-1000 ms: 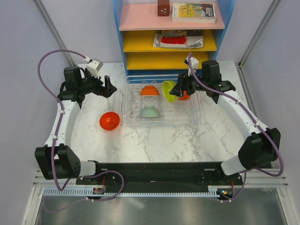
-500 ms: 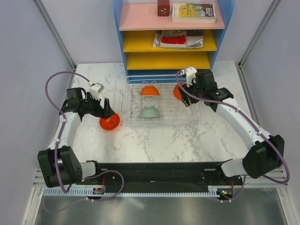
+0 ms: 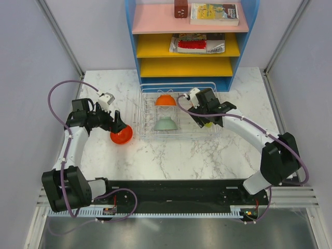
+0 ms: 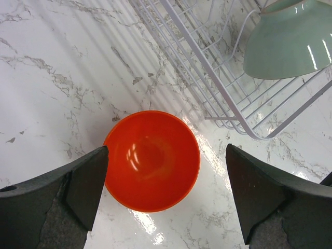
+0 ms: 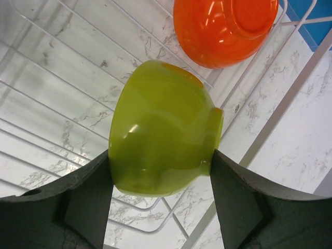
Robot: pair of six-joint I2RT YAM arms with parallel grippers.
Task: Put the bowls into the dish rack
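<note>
Working from the near edge of the worktop (image 3: 171, 155), one bowl is not yet loaded: the red bowl (image 4: 151, 160) sits upright on the marble just left of the dish rack (image 3: 181, 134). The left gripper (image 4: 167, 181) hangs over it with its jaws spread wide, one finger on either side of the rim, holding nothing. Inside the rack, the mint bowl (image 3: 165, 124) lies upside down on the near-left wires. To its right, the right gripper (image 5: 161, 155) is closed around the lime green bowl (image 5: 155, 124), which is tipped on its side above the wires; whether it touches them I cannot tell. Farther back, the orange bowl (image 3: 165, 100) rests in the far-left part of the rack. The right wrist view shows an orange-red bowl (image 5: 224, 26), base up, just beyond the lime one; it may be that same bowl or another. By my reckoning the job is past halfway: at least two bowls are racked, one is going in, and the red one awaits a grasp.
</note>
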